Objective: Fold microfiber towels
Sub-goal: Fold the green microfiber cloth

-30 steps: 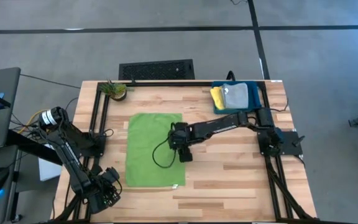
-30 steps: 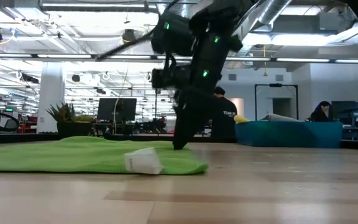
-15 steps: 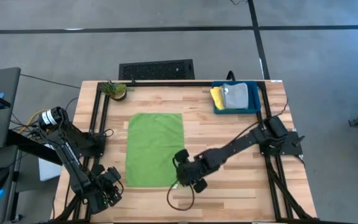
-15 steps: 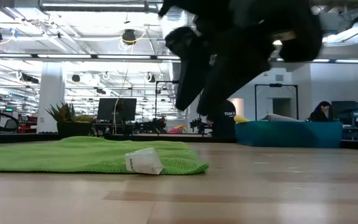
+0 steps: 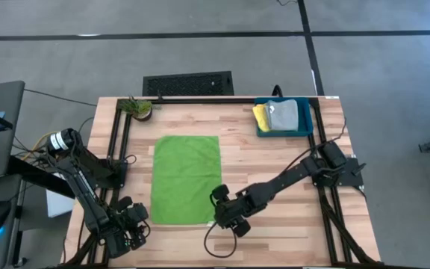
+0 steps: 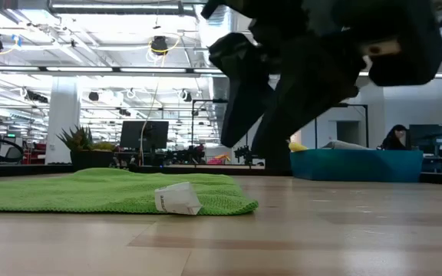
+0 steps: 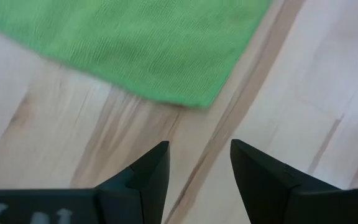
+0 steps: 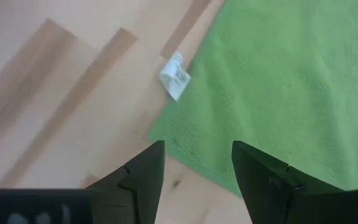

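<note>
High view: the green towel [image 5: 186, 179] lies flat at desk [image 5: 275, 209] centre, soft and limp. Wrist views: right gripper [image 8: 197, 163] and left gripper [image 7: 199, 163] jaws apart; you should pinch its near corners, by the tag [image 8: 175, 76].

Lime green towel [image 5: 186, 179], plain, with a white tag [image 6: 175, 200] at one corner; pale wood-plank table [image 5: 275, 172]. Dark teal-blue bin [image 5: 309, 129], upper right of the high view, holding yellow towel [image 5: 260, 116] and grey towel [image 5: 284, 113]. Grippers black: left [image 7: 197, 163], right [image 8: 197, 163].
</note>
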Robot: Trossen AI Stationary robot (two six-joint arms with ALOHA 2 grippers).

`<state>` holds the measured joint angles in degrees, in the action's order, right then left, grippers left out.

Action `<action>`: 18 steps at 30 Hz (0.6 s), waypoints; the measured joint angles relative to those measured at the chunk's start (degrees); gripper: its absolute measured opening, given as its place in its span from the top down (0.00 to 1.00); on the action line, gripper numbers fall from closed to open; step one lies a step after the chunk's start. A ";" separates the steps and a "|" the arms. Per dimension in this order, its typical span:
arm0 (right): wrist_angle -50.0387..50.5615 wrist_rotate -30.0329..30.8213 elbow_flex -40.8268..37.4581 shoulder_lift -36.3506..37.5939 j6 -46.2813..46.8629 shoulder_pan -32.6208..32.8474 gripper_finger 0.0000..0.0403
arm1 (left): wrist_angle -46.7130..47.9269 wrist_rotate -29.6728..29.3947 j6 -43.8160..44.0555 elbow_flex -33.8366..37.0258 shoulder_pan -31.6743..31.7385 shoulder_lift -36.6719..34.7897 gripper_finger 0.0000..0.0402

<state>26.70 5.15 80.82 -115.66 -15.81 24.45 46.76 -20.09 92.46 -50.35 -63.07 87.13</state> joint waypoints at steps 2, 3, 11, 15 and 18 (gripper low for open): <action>-0.15 -0.68 -0.41 0.00 1.24 0.41 0.47 | -0.10 -0.29 -0.97 0.00 0.05 -0.02 0.59; -0.26 -0.74 -0.75 0.00 1.24 0.73 0.47 | -0.05 -0.29 -1.30 0.00 0.15 -0.02 0.59; -8.09 -0.33 -4.22 0.02 0.83 1.87 0.47 | -1.19 -2.23 -5.75 0.00 0.22 -0.02 0.59; -8.06 -0.39 -4.39 0.02 0.79 1.59 0.47 | -1.72 -2.23 -7.36 0.00 0.22 -0.02 0.59; -9.80 -0.60 -4.29 -1.07 0.81 1.26 0.47 | -1.71 -2.23 -7.34 0.00 0.22 -0.02 0.59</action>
<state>16.90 4.55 76.52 -116.73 -15.00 25.72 45.05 -22.32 85.12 -50.35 -62.85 87.11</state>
